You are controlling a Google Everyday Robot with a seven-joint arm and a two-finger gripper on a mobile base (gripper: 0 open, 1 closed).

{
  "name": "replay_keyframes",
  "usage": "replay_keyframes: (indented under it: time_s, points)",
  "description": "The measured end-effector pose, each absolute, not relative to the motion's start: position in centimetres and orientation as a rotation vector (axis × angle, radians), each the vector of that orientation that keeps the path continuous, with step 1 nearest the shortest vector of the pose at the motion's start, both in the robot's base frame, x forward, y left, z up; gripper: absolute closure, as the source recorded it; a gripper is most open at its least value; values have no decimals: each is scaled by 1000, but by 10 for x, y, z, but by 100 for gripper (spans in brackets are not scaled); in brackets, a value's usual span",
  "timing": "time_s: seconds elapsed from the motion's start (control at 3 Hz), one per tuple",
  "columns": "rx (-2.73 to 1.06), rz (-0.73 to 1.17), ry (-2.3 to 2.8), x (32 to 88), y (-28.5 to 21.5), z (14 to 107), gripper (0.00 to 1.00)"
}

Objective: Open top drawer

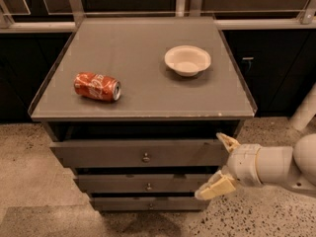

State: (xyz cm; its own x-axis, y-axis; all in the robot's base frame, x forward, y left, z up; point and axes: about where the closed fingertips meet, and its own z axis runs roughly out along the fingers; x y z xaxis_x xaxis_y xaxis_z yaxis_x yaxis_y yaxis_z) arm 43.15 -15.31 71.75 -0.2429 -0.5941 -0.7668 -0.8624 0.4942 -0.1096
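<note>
The top drawer (108, 154) is the widest of three dark grey drawers under the grey cabinet top, with a small round metal knob (146, 157) at its centre. Its front stands a little forward of the cabinet frame, with a dark gap above it. My gripper (220, 165) reaches in from the right, at the right end of the top drawer's front. Its two cream fingers are spread apart, one (227, 141) high by the drawer's right edge and one (215, 188) low by the middle drawer. It holds nothing and is well right of the knob.
A red soda can (97, 86) lies on its side on the cabinet top (138, 98) at the left. A white bowl (187, 59) stands at the right rear. The middle drawer (148, 184) and bottom drawer (148, 203) sit below. Speckled floor surrounds the cabinet.
</note>
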Motion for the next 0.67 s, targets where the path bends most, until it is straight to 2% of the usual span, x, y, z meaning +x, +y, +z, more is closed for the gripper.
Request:
replay_keyframes:
  time_s: [0.67]
  points:
    - [-1196, 532, 1849, 479, -130, 699, 0]
